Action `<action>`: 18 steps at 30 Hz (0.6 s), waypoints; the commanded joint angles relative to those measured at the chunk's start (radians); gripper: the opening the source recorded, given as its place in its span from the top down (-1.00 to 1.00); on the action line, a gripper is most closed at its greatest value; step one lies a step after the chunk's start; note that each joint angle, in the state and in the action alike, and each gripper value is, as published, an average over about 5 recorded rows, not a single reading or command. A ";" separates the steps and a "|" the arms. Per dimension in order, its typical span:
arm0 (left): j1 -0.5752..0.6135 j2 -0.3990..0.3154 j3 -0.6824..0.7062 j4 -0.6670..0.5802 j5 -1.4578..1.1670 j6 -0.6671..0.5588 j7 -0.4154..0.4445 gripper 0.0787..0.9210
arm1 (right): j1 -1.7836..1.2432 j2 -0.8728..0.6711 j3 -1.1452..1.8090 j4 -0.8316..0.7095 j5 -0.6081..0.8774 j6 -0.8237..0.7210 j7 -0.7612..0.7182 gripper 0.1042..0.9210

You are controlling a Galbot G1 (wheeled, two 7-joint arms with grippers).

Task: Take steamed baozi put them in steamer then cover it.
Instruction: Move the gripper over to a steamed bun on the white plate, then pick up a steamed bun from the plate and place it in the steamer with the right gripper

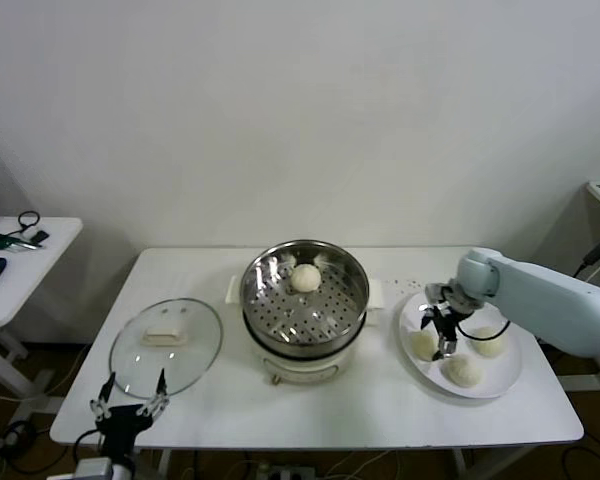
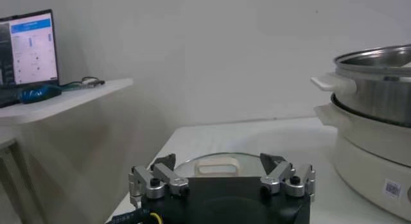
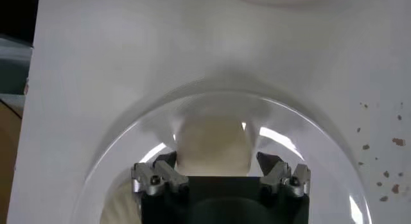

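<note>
The steamer (image 1: 320, 335) stands mid-table with one baozi (image 1: 305, 278) on its perforated tray. Three more baozi lie on a white plate (image 1: 510, 375) at the right: one (image 1: 423, 345), one (image 1: 490, 342) and one (image 1: 465, 370). My right gripper (image 1: 442, 338) is low over the plate, open, its fingers on either side of a baozi (image 3: 212, 138) that rests on the plate (image 3: 128, 135). The cover (image 1: 195, 350) lies flat on the table at the left. My left gripper (image 1: 130, 405) hovers open near the front edge, just before the cover (image 2: 192, 164).
The steamer also shows in the left wrist view (image 2: 379, 84). A side table (image 1: 20, 255) with cables and a laptop stands at the far left. Small crumbs (image 3: 385, 174) speckle the table beside the plate.
</note>
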 commanded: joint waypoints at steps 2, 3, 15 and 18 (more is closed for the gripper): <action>0.006 0.000 0.000 -0.004 -0.001 0.002 0.002 -0.77 | -0.005 0.012 0.002 -0.013 -0.002 0.000 -0.003 -0.59; 0.008 0.000 0.000 -0.005 -0.001 0.002 0.003 -0.77 | -0.002 0.011 0.000 -0.012 0.000 0.000 -0.004 -0.55; 0.015 0.002 -0.004 -0.004 -0.002 0.001 0.007 -0.77 | 0.118 -0.024 -0.030 0.013 0.093 -0.015 0.011 -0.42; 0.019 0.004 -0.004 -0.008 -0.005 -0.002 0.012 -0.77 | 0.224 -0.037 -0.096 0.036 0.152 -0.014 0.006 -0.41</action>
